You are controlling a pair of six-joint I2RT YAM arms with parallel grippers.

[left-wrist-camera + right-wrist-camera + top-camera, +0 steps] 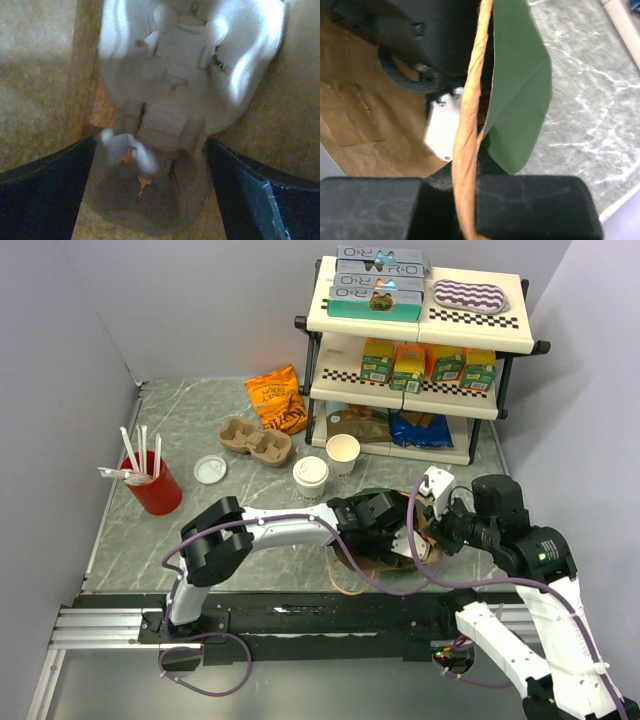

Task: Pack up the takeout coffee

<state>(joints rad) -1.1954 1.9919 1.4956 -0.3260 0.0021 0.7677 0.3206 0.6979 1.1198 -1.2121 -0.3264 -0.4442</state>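
From overhead, the takeout coffee (310, 478) stands upright on the bench (200, 530), white lid on. It is up and to the left of the left gripper (380, 525), apart from it and outside the bag (520, 90). An unlidded cup (343, 453) stands just beside it, farther from the gripper.

The overhead view places the left gripper down in the mouth of the bag but hides how its jaws stand. The left wrist camera shows this: the two dark fingers (45, 190) are spread wide apart, released, with brown paper around them. A blurred white shape (175, 90) fills the view ahead of them, and I cannot tell what it is.

To the right of the left gripper, the right gripper (465, 202) sits at the edge of the bag. Only its wrist camera shows the grip: the fingers are clenched on the bag's twisted paper handle (470, 100), which runs straight up from between them. That view also shows the bag green outside and brown inside, with the left arm's dark gripper body inside the bag.
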